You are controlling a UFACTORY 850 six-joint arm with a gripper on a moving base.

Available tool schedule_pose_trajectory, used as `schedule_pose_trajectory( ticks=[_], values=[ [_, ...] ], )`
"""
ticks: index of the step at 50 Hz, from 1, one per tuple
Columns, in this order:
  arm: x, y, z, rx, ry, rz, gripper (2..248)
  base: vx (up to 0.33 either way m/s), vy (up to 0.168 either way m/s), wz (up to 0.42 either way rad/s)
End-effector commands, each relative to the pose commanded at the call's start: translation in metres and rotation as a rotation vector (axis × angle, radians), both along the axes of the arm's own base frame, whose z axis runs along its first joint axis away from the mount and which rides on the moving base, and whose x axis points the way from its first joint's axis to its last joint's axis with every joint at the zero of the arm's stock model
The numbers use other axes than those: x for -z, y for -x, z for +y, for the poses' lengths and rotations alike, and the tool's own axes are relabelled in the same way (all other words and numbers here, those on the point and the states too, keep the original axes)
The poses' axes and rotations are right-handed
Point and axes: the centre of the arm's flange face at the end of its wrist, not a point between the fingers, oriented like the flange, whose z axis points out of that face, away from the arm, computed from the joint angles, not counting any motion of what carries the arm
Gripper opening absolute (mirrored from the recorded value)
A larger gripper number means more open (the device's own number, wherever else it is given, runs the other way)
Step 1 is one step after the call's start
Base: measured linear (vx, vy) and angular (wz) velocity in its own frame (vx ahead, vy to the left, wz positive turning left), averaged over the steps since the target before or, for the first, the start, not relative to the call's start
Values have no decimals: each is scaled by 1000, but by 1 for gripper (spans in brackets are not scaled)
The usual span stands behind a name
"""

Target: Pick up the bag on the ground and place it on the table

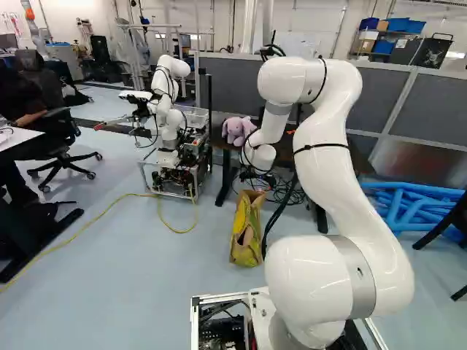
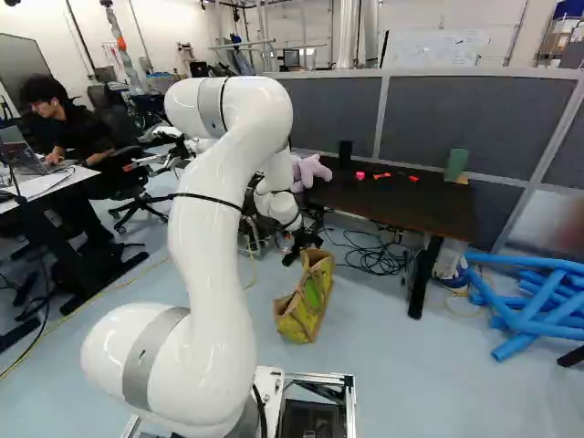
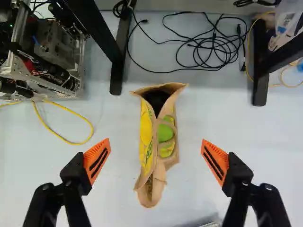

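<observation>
Jaws spread wide, grasping nothing; bag (image 3: pixel 158 146) on floor (image 3: pixel 118 189) ahead, roughly centred on them, mouth gaping. Closing too shallow could catch only a limp rim and slip; lifting close to surface (image 2: pixel 392 203) could snag its edge

The arm (image 1: pixel 332 168) has a smooth, glossy finish; the table (image 2: pixel 392 199) has a smooth, dark wood-like top. The bag (image 3: pixel 146 132) looks papery and creased, the toy (image 1: pixel 235 130) plush, the partition (image 2: pixel 479 119) matt and cloth-like.
</observation>
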Motion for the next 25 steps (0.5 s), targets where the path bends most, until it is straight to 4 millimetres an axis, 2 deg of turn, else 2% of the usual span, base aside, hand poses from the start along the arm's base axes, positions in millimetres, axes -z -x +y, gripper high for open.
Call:
schedule_pose_trajectory(
  ticks=[25],
  values=[
    [43, -39, 2, 15, -30, 47, 247, 0, 0, 0]
  ],
)
